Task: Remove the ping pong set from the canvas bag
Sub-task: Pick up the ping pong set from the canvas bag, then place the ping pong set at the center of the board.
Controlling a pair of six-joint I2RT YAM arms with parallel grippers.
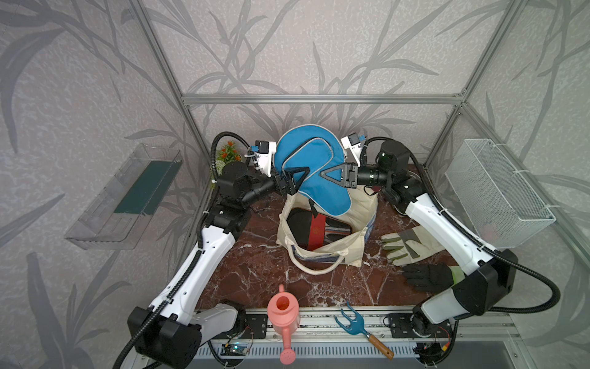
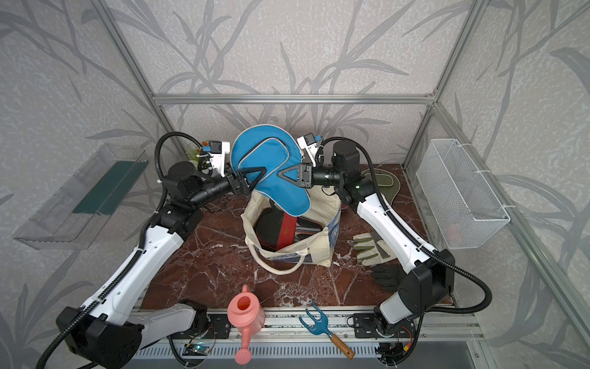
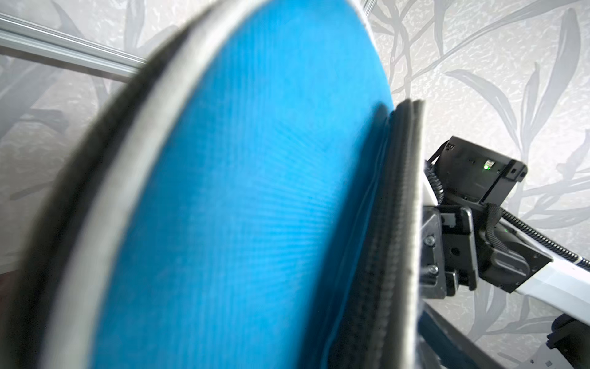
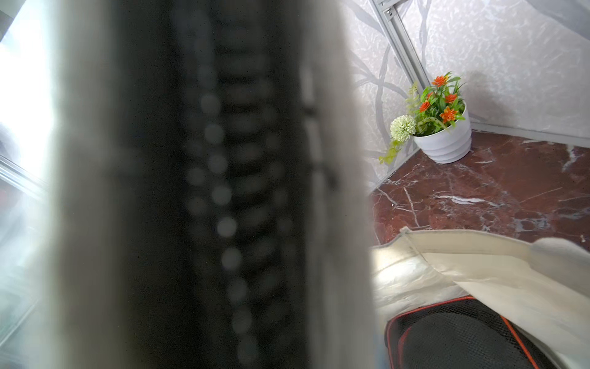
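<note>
A blue paddle-shaped zip cover (image 1: pixel 316 159) (image 2: pixel 268 159) of the ping pong set hangs in the air above the canvas bag (image 1: pixel 360 204) (image 2: pixel 322 198). My right gripper (image 1: pixel 322 174) (image 2: pixel 279 175) is shut on its right side. My left gripper (image 1: pixel 301 179) (image 2: pixel 258 179) stands open at the cover's left edge, fingers spread on either side of it. The cover's blue face (image 3: pixel 255 191) fills the left wrist view and its zip edge (image 4: pixel 223 191) blocks much of the right wrist view. A black-and-red case (image 1: pixel 306 226) (image 4: pixel 463 335) lies inside the open bag. An olive cover (image 2: pixel 383 185) lies behind my right arm.
Gardening gloves, pale (image 1: pixel 408 242) and black (image 1: pixel 427 276), lie right of the bag. A pink watering can (image 1: pixel 284 316) and a blue hand fork (image 1: pixel 351 319) sit at the front edge. A flower pot (image 4: pixel 443 140) stands at the back left. A wire basket (image 1: pixel 498 195) and a clear bin (image 1: pixel 124 198) hang on the side walls.
</note>
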